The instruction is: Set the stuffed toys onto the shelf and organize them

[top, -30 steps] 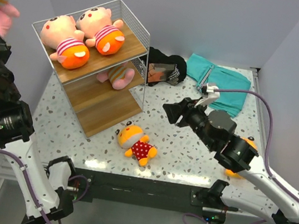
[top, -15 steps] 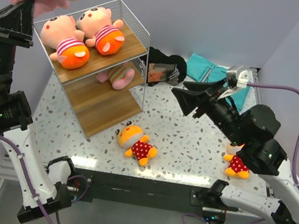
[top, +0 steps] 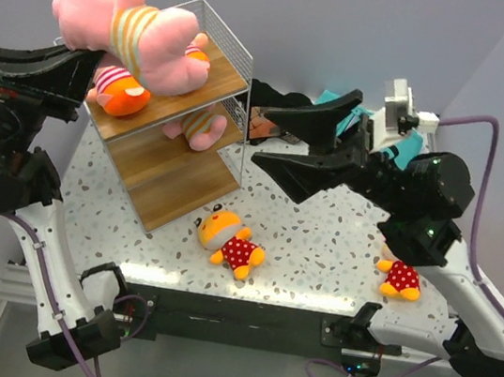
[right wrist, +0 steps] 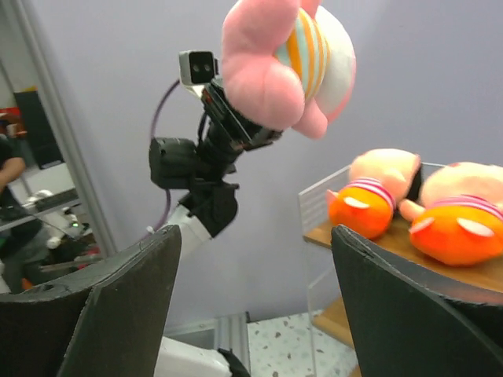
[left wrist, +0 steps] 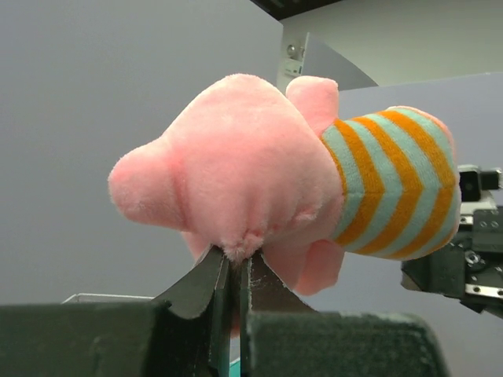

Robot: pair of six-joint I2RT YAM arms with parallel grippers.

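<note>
Overhead, left fingers (left wrist: 200,294) pinch the pink striped toy (top: 151,36), long axis left-to-right above the shelf (top: 177,185); right fingers (right wrist: 118,306) gape.

Robotics lab cell: grey partition walls (top: 372,22), speckled tabletop (top: 319,246), cabled robot arms (top: 36,237).

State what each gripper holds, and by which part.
The left gripper pinches the pink stuffed toy by a tuft on its pink end, not the striped outfit. The right gripper is open, empty.

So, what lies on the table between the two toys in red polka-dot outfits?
Nothing. In the top view, the speckled table is bare between the middle polka-dot toy and the right-hand polka-dot toy.
</note>
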